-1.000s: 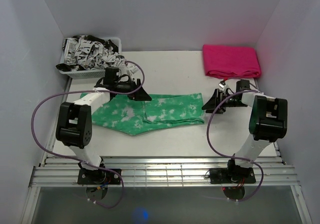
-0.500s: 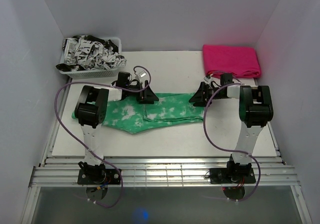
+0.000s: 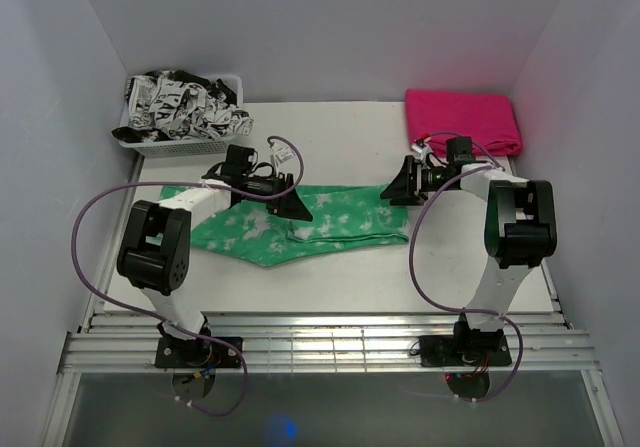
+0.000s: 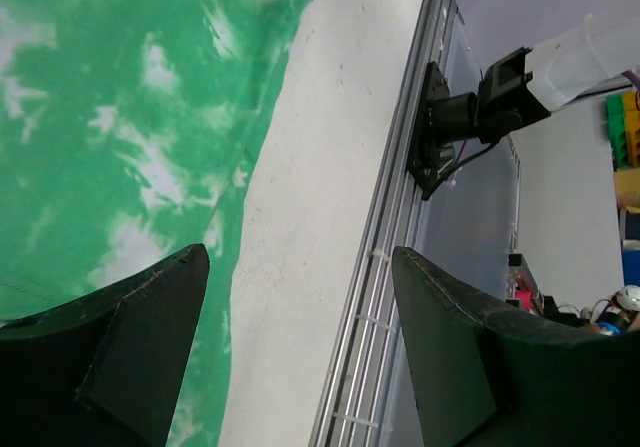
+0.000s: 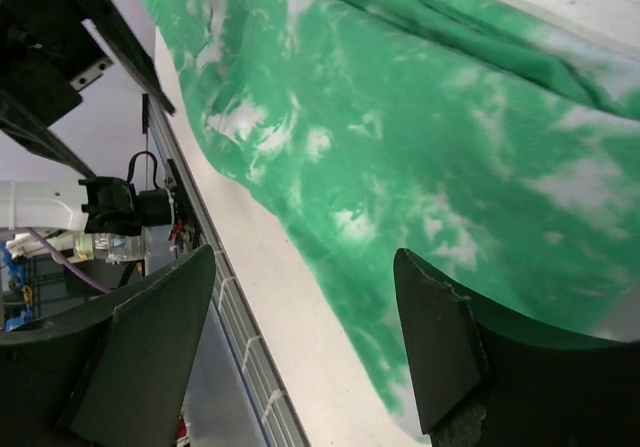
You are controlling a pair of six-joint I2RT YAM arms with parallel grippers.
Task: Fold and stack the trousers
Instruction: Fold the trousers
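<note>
**Trousers run 9 to 3; one gripper is above the middle, one at the far corner**

The green trousers (image 3: 340, 225) lie flat mid-bench, their long axis running from 9 o'clock to 3 o'clock across the overhead view. The left gripper (image 3: 297, 207) is well above the middle of the cloth, about halfway along its length. The right gripper (image 3: 392, 192) is at the far corner of the 3 o'clock end. Both point inward toward the cloth.

Each wrist view shows its fingers spread wide with nothing between them. The left looks past the cloth's edge onto bare bench (image 3: 340, 137), the right down onto green fabric, so neither has a hold yet.

The next fold probably turns on that long axis. The right gripper is much the nearer to the 3 o'clock end, so that end would be carried toward 9 o'clock, while the left is placed to pin or pinch the middle (neither touches the cloth yet).

A folded pink cloth (image 3: 462, 120) lies at 1 o'clock, well apart from the trousers. It is the likely stacking spot and nearer the right arm.
</note>
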